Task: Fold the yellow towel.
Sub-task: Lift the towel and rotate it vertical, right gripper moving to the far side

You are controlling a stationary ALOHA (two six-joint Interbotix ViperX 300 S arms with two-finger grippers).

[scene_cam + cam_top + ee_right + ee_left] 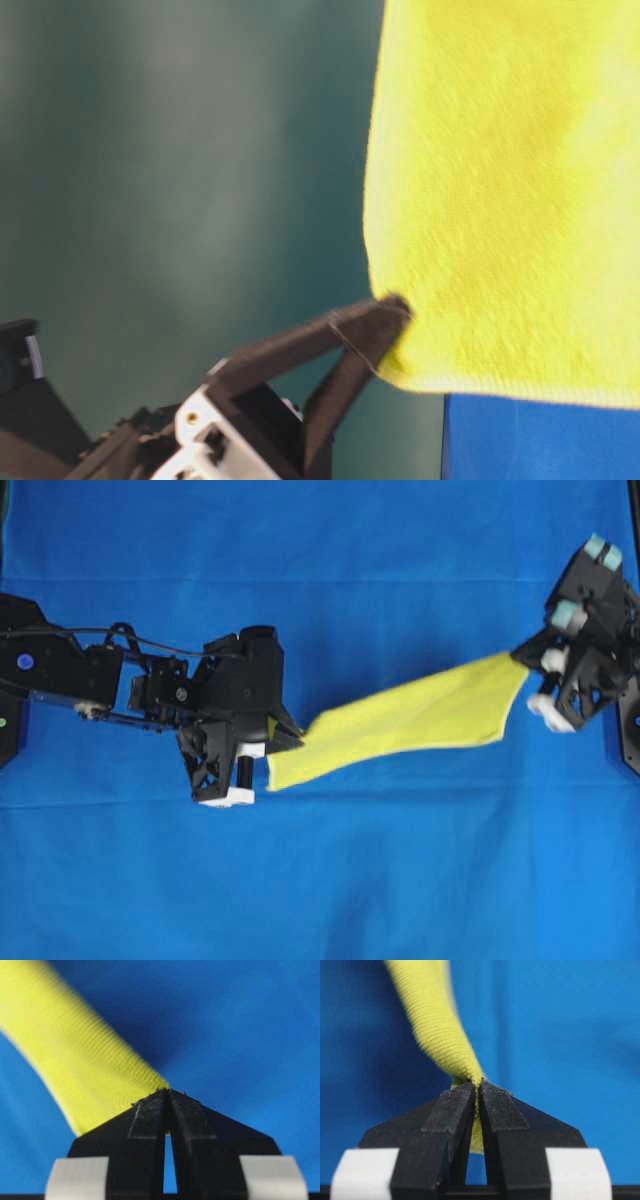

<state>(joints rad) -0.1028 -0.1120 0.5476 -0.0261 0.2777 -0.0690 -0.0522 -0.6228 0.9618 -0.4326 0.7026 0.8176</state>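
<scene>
The yellow towel point(410, 720) hangs stretched in the air between my two grippers, above the blue cloth. My left gripper point(290, 738) is shut on the towel's left corner; in the left wrist view the fabric point(437, 1025) runs up and away from the pinched fingertips point(478, 1086). My right gripper point(522, 665) is shut on the towel's right corner, and the right wrist view shows the towel point(75, 1065) trailing to the upper left from the closed tips point(167, 1092). In the table-level view the towel point(510, 190) fills the right side, with a black finger point(375, 325) at its lower corner.
A large blue cloth point(330, 880) covers the whole table under both arms. The left arm point(90, 675) reaches in from the left edge and the right arm point(595, 600) from the upper right corner.
</scene>
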